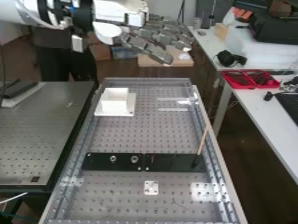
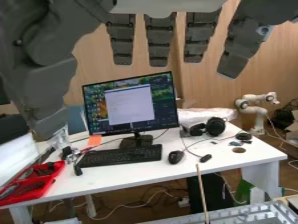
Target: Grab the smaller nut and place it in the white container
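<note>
White container well below hand

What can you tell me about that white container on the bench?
The white container is a plain, straight-sided box, apparently plastic. It stands upright on a flat white plate wider than itself, which lies on the bench beyond the black bar. Only the plate seems to touch it. Whether anything lies inside, I can't make out.

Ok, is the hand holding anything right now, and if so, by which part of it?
Nothing is held: the hand is open, its fingers straight with nothing between them.
</note>
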Tool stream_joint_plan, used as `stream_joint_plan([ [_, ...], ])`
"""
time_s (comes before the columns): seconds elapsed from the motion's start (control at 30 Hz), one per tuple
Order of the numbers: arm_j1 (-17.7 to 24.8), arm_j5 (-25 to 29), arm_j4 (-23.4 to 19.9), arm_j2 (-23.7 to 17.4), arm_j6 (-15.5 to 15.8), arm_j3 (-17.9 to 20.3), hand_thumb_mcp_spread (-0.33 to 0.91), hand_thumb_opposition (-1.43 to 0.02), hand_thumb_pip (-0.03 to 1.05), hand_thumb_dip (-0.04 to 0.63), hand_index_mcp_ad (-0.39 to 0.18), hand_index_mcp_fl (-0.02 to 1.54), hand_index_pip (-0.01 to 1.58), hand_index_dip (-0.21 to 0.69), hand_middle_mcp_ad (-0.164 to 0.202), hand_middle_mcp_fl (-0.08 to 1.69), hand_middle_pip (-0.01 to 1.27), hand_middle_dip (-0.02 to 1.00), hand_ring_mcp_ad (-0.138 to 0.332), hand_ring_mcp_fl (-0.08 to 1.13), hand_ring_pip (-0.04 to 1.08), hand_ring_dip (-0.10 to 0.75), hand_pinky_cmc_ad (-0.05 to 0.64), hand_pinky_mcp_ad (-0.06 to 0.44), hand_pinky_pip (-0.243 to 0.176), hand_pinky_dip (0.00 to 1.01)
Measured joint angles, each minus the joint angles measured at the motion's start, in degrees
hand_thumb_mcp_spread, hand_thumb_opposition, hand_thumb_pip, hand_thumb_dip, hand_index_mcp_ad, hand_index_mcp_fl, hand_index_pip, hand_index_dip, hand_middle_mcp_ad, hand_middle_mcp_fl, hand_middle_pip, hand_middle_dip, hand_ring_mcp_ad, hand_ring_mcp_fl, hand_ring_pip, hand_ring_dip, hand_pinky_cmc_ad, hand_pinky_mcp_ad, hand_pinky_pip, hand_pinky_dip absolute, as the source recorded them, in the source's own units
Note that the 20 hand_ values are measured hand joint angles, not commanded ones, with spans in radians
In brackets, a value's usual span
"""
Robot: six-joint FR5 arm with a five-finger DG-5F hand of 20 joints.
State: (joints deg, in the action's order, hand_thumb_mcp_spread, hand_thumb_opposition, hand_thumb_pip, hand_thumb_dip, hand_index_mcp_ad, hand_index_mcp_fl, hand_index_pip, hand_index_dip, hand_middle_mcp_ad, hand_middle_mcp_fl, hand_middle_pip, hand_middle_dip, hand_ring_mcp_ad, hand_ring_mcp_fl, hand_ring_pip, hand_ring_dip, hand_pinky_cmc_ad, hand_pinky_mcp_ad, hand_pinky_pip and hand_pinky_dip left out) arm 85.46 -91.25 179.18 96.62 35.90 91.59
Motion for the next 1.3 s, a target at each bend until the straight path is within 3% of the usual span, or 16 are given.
stream_joint_plan([
  [0.37,-0.1,-0.2,3.6,-0.1,0.5,-1.6,0.19,-0.73,0.65,0.141,-0.112,0.1,0.12,0.33,0.059,0.02,0.11,0.24,0.159,0.01,0.07,0.127,0.428,0.307,-0.113,0.32],
  [1.0,-0.6,0.5,1.9,0.2,2.0,-1.9,0.2,-0.72,0.65,0.143,-0.112,0.12,0.1,0.356,0.059,0.02,0.11,0.24,0.159,0.01,0.07,0.131,0.443,0.307,-0.113,0.32],
  [1.3,-0.7,-2.0,3.4,0.1,2.6,-2.7,0.19,-0.72,0.64,0.14,-0.101,0.12,0.1,0.356,0.063,0.05,0.11,0.24,0.157,0.01,0.07,0.131,0.447,0.314,-0.113,0.32],
])
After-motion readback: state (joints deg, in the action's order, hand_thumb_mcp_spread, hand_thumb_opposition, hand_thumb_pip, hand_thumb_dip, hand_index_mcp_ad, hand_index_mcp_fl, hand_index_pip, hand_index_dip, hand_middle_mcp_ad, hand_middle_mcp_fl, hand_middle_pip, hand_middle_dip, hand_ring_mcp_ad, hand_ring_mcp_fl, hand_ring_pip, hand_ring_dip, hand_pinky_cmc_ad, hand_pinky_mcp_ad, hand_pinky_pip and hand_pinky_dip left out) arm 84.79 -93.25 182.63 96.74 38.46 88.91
